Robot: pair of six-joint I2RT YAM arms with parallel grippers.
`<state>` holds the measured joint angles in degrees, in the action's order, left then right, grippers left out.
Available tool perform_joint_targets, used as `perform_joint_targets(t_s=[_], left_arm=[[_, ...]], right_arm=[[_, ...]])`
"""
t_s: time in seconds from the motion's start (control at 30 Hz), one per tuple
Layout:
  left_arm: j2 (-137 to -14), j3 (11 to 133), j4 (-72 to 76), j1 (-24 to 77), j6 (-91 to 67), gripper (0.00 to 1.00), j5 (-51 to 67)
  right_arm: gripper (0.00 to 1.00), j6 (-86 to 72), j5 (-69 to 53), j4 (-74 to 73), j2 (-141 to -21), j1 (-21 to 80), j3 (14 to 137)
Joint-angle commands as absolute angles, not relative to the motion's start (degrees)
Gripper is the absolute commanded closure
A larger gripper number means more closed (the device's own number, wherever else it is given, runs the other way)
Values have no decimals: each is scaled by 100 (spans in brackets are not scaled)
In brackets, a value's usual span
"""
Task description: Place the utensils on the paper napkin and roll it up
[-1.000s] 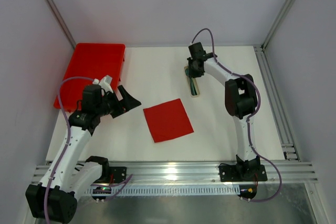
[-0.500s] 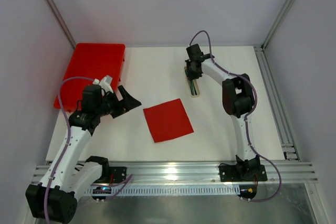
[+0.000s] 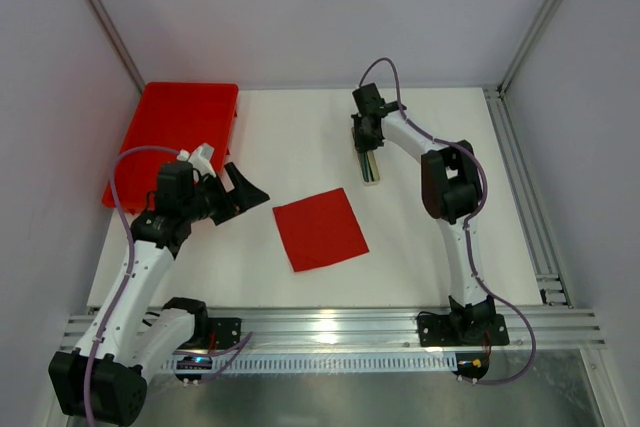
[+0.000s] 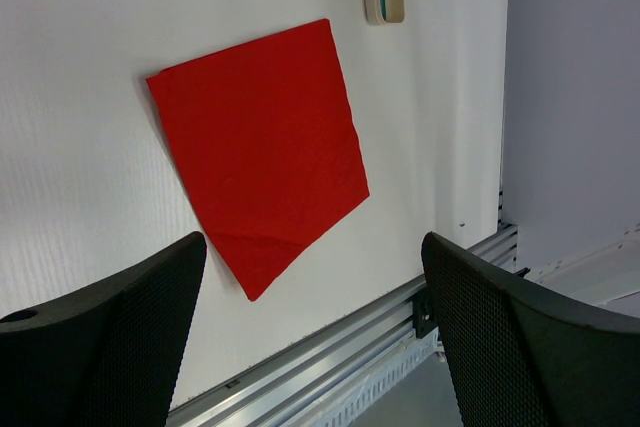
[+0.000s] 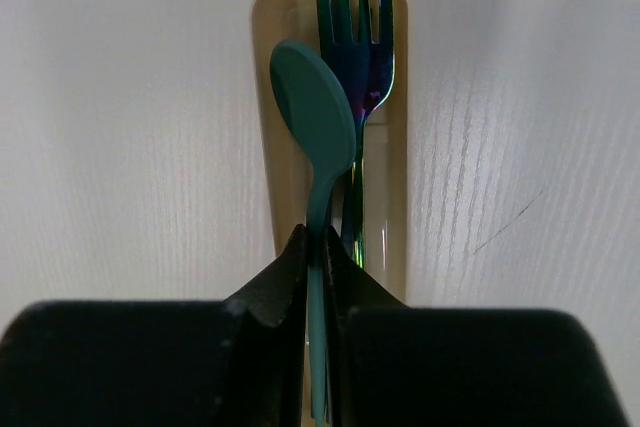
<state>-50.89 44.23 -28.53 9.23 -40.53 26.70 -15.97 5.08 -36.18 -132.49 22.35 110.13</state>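
Upper centre of the overhead view: the right tool (image 3: 366, 143) is pinched narrow on the handle of the slender teal-green spoon (image 5: 312, 107). The spoon lies partly over the iridescent teal-green fork (image 5: 365, 57) on a pale beige oblong rest (image 5: 395, 217). Step in hand, as I judge it: taking up the first utensil. The next move calls for a clean lift that leaves the fork undisturbed. A carry follows to the flat bright-red square paper napkin (image 3: 320, 229), lying well apart at lower centre on the white bench (image 3: 300, 137). The left tool (image 3: 243, 190) hangs wide and empty, left of the napkin. Whether the fork is also caught cannot be told, as the tool hides both handle ends.
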Motion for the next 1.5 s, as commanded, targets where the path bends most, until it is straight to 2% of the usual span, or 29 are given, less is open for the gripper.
perform_joint_targets(t_s=[0.0, 0.23, 0.37, 0.63, 0.77, 1.0, 1.2, 1.47], left_arm=[[-5054, 4430, -2637, 905, -4104, 10, 2830], [-5063, 4517, -2759, 905, -4122, 11, 2769], [-5063, 4684, -3075, 896, -4201, 13, 2313], [-4782, 4957, -3901, 897, -4394, 12, 1135], [-4737, 4922, -3999, 993, -4798, 12, 687], [-4702, 4869, -4043, 1256, -5071, 12, 413], [-4693, 4869, -4069, 1406, -5089, 12, 334], [-4658, 4860, -4025, 1468, -5071, 12, 536]], right_arm=[[95, -1564, 764, -3674, -13035, 2294, 11338], [96, -1696, 1116, -3595, -12446, 2347, 11040], [96, -1898, 1301, -3271, -11710, 2513, 10162], [96, -3958, 1081, -2717, -10381, 3146, 8064], [96, -5094, 799, -1847, -9739, 3708, 6954], [96, -6966, 1721, -1995, -9554, 4385, 6312], [96, -7847, 2328, -2478, -9510, 4806, 6152], [96, -7541, 2680, -2575, -9931, 5054, 6609]])
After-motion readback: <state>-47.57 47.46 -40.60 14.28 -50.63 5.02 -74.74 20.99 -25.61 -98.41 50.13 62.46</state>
